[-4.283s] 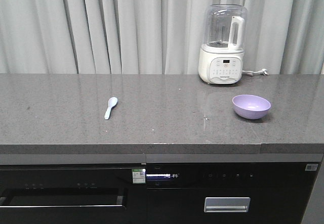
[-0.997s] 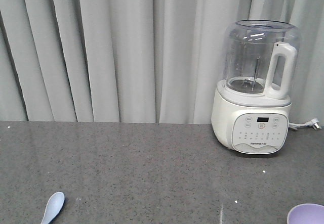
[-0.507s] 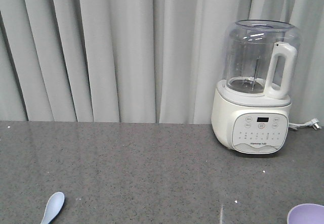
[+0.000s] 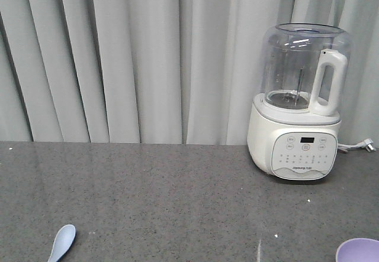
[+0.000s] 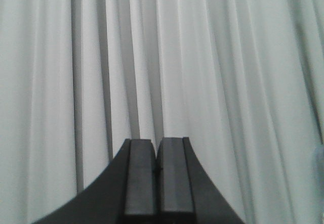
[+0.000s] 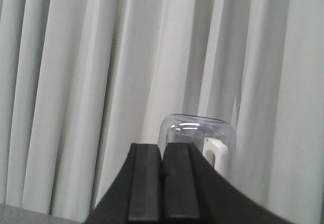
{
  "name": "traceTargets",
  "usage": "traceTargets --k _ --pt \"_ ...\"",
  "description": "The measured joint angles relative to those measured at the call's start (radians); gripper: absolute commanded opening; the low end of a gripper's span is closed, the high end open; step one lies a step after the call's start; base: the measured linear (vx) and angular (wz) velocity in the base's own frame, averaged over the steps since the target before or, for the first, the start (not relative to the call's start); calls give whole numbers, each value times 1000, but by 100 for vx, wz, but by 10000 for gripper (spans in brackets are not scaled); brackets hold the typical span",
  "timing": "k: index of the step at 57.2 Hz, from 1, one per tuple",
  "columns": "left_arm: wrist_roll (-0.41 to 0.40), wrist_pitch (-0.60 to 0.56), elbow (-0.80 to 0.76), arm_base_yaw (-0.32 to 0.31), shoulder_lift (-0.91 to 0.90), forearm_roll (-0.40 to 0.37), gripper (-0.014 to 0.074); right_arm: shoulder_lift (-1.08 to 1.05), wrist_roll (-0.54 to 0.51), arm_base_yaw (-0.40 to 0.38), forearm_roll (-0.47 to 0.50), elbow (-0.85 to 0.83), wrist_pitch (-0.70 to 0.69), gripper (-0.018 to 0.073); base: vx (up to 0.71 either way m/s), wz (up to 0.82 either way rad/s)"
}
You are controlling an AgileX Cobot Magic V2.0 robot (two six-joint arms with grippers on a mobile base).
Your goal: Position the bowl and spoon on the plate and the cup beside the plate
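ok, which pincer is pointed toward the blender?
The right pincer: the blender shows just past its shut jaws. The left pincer faces only curtain.

Pale grey pleated curtains [image 4: 118,61] hang in soft, even light behind a speckled dark grey stone bench [image 4: 166,197]. By the bench's far edge, toward the right, stands a white blender [image 4: 299,102] with a clear jug.

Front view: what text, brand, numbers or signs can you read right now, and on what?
No text is legible.
On the blender, the control panel: button labels and a dark display, too small and blurred to read.
On the spoon, bowl and countertop: no markings visible.
Wrist views: curtain, left tool and right tool, both shut; no text.
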Motion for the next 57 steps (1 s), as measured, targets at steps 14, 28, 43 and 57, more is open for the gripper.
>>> traceTargets --k 14,28,43,57 --pt "31 145 -124 0 333 -7 -3 293 -3 0 0 -99 31 -7 0 0" --pt "31 172 -124 0 368 -8 176 362 -3 0 0 -99 45 209 0 0" --pt "31 172 -124 0 368 -8 479 362 -3 0 0 -99 45 650 0 0" --pt "31 160 -124 0 368 -8 524 362 -3 0 2 -99 45 683 0 0"
